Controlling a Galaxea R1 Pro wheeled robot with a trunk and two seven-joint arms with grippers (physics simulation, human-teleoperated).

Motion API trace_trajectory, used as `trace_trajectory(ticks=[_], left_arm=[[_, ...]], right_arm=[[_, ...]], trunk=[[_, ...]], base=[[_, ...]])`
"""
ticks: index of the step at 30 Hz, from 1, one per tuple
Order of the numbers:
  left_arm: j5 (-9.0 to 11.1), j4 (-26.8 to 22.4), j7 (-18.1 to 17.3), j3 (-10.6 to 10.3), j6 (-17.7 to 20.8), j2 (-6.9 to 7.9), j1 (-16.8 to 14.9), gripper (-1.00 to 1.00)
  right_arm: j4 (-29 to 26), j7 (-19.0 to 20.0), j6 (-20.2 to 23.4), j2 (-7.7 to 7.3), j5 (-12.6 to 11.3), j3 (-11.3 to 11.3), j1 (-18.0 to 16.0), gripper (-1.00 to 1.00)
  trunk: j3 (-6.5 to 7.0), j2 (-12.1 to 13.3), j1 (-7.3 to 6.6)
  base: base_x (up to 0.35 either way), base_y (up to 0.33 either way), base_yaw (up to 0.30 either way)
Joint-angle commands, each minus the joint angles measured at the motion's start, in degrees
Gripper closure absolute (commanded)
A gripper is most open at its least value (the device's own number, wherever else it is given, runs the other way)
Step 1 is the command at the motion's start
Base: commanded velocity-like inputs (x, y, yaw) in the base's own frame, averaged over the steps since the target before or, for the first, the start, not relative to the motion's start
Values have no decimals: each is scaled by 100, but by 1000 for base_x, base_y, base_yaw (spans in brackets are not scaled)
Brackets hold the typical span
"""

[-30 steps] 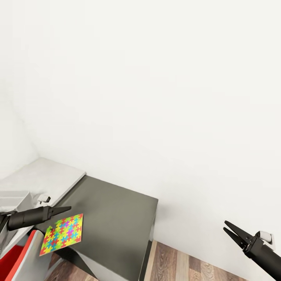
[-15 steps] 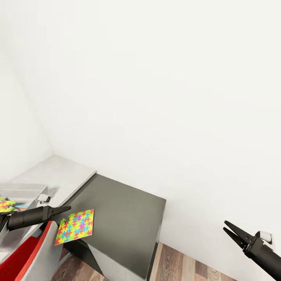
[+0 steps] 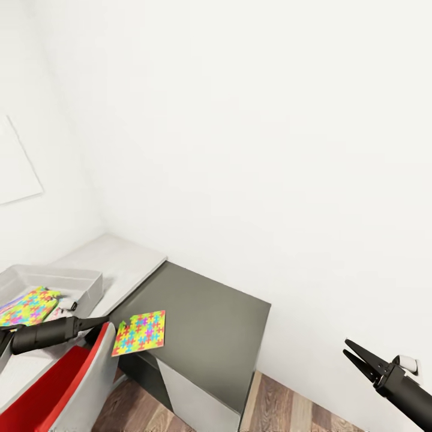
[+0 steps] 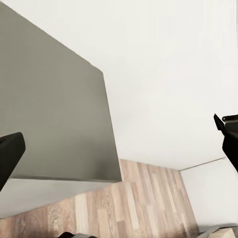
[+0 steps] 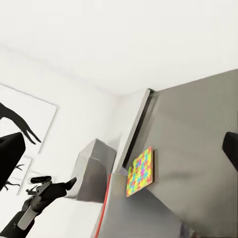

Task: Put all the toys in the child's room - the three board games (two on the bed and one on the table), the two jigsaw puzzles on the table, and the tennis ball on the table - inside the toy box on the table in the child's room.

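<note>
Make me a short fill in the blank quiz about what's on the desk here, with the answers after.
1. The loose jigsaw puzzle lies on the ____ grey cabinet top.
2. A second puzzle sits inside the ____.
3. The right gripper has its jaws ____.

Answers: dark; toy box; open

Left gripper (image 3: pixel 99 322) jaws parted, right gripper (image 3: pixel 354 354) jaws parted, arms wide apart, both empty.

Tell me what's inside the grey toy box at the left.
A colourful jigsaw puzzle lies inside the toy box, seen in the head view. The box's near wall and the picture's edge hide the rest of its interior.
</note>
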Motion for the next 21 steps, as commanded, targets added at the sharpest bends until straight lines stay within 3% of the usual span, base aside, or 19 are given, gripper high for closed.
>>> trace_trajectory(ticks=[1,6,14,21], left_arm=[[0,1,-22,19,59,1,-4,-100],[0,1,-22,52,56,1,-4,-100],[0,1,-22,60,55,1,-4,-100],[0,1,-22,65,55,9,-4,-100]], right_arm=[[-4,3,28,-1,-11,-3,-1,-100],[-11,2,28,0,-11,-3,-1,-100],[-12,-5,34,-1,-11,-3,-1,-100],[-12,-7,36,0,-11,-3,-1,-100]], trunk=[[-11,-12,2],[-11,-12,2],[-10,-12,2],[-10,-12,2]], base=[[-86,84,13],[-30,29,140],[-27,5,275],[-128,122,291]])
